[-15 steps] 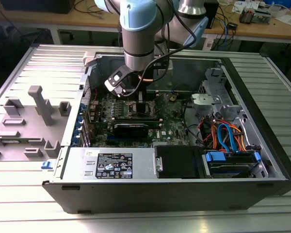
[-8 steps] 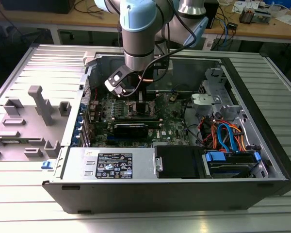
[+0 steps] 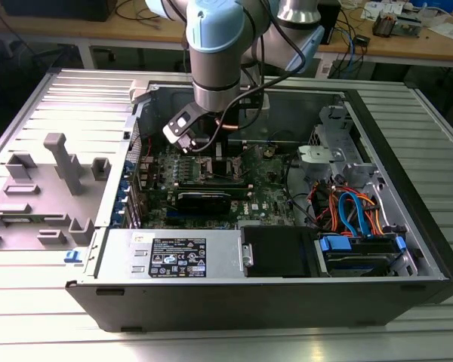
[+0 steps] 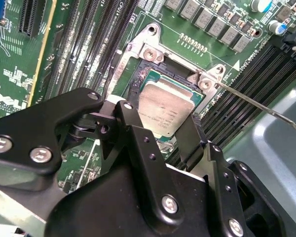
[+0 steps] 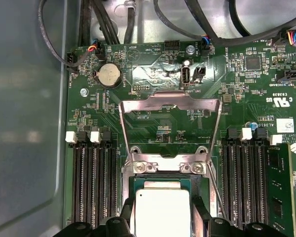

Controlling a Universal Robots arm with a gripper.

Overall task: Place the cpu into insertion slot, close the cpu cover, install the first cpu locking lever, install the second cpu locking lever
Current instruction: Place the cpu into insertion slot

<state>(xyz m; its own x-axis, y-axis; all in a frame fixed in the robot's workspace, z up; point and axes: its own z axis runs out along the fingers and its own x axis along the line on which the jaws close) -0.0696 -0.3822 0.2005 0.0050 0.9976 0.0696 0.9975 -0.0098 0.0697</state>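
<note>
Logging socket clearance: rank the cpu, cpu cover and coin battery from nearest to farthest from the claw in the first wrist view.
1. cpu, right at the claw.
2. cpu cover, raised open just beyond the cpu.
3. coin battery, past the cover's far edge, off to one side.

The cpu point(image 5: 160, 210) is sitting between the tool's point(image 5: 163, 222) fingers, just over the insertion slot point(image 5: 160, 169). The cpu cover point(image 5: 170, 100) is standing open between the slot and the coin battery point(image 5: 108, 75). Memory slots point(image 5: 93, 182) are flanking the slot, all inside the computer case point(image 3: 174, 260) lying on the bench point(image 3: 226, 347).
</note>
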